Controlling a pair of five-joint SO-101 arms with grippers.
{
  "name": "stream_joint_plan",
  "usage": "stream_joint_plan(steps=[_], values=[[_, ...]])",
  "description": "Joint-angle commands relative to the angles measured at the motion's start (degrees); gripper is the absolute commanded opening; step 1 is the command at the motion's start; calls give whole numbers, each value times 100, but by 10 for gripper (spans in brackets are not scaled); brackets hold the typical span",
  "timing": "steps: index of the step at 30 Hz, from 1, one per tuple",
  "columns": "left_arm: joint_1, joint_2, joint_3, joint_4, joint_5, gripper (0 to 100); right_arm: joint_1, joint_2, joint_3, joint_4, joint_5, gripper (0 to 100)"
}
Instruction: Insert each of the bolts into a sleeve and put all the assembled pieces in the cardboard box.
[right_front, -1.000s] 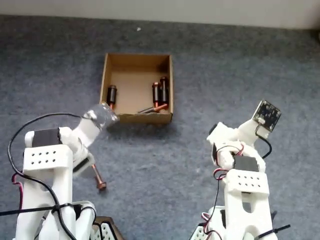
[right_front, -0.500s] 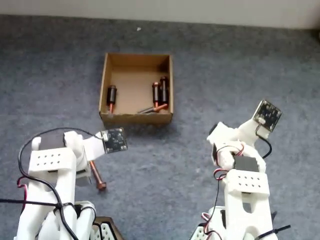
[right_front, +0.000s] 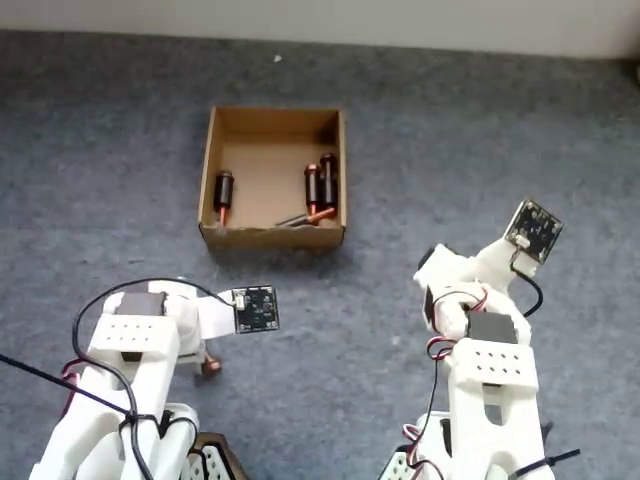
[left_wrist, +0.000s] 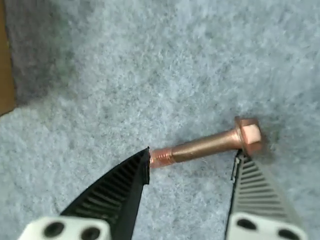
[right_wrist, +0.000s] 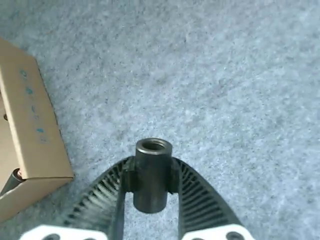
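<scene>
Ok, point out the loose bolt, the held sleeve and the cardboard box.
bolt (left_wrist: 200, 147), left wrist view, middle of its copper shank.
sleeve (right_wrist: 151, 180), right wrist view, dark side wall below the open end.
cardboard box (right_front: 270, 238), high view, its near wall.

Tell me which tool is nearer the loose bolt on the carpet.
Left. The left tool hangs open over the bolt; the right tool holds a sleeve, far off.

Jaws of left arm (right_front: 130, 350) gape, right arm (right_front: 490, 362) grips.
</scene>
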Motion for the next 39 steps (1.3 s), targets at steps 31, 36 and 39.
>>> stream_joint_plan(steps=[31, 36, 39], values=[[1596, 2932, -2193, 1011, -308, 92, 75, -171, -40, -110, -44, 6], [1657, 3204, -2519, 1319, -211, 10, 75, -171, -40, -110, -44, 6], [1657, 2923, -2703, 1345, 563, 5, 66, -215, -40, -110, -44, 6]])
